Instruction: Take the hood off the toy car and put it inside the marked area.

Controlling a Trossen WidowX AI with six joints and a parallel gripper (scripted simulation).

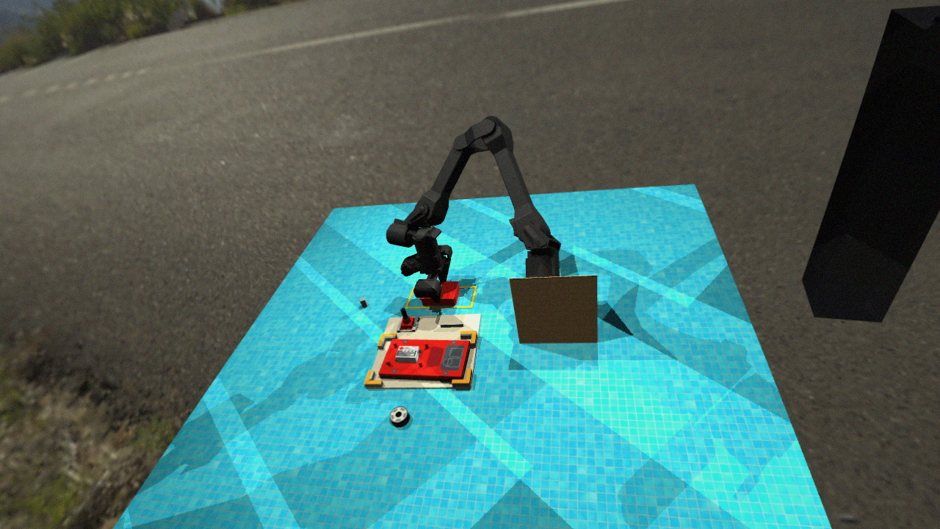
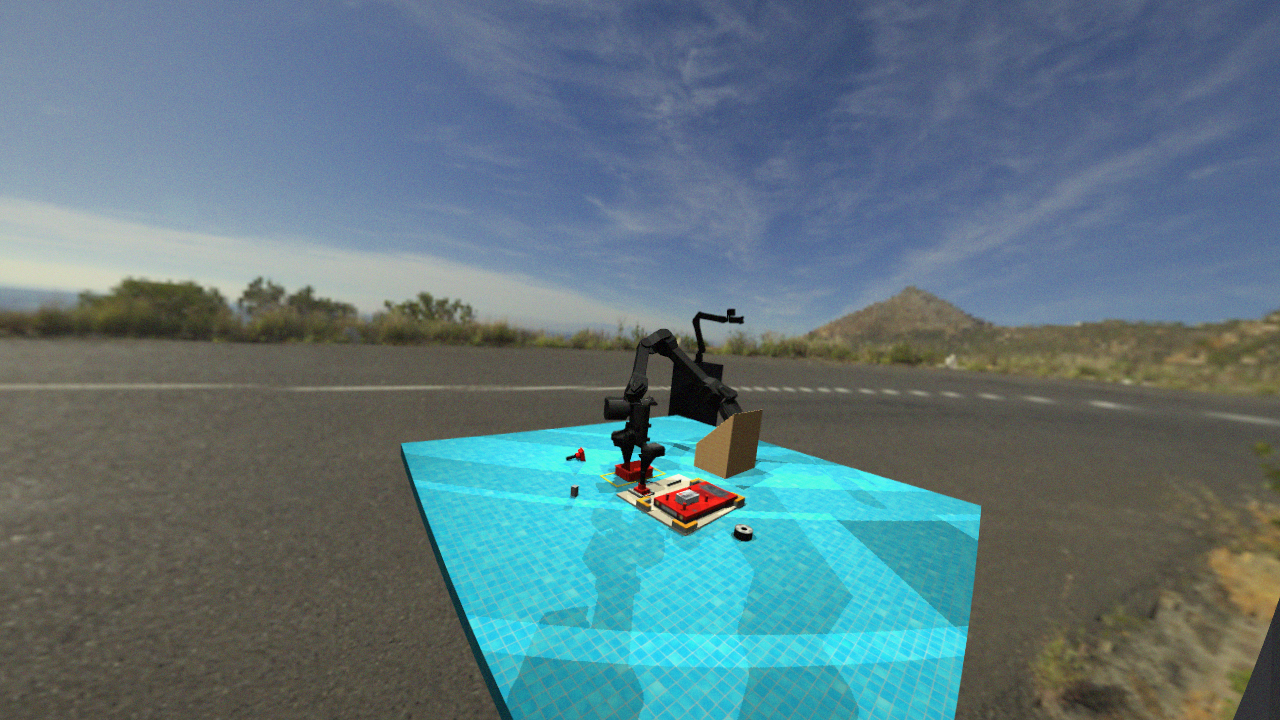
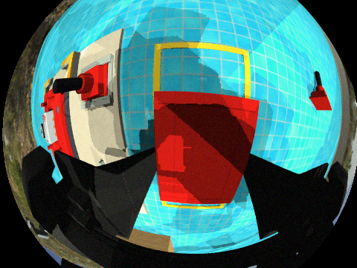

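The red hood is between the fingers of my gripper. The gripper is shut on it, with a finger against each side in the wrist view. The hood is low over the marked area's yellow outline. Outline shows beyond its far and near edges in the wrist view. Whether its underside touches the table cannot be told. The toy car's red body sits without the hood on a cream board between orange corner blocks, its grey block exposed.
A red piece with a black lever stands on the board beside the marked area. Another red piece lies opposite. A wheel, a small cylinder and a tall brown box stand around.
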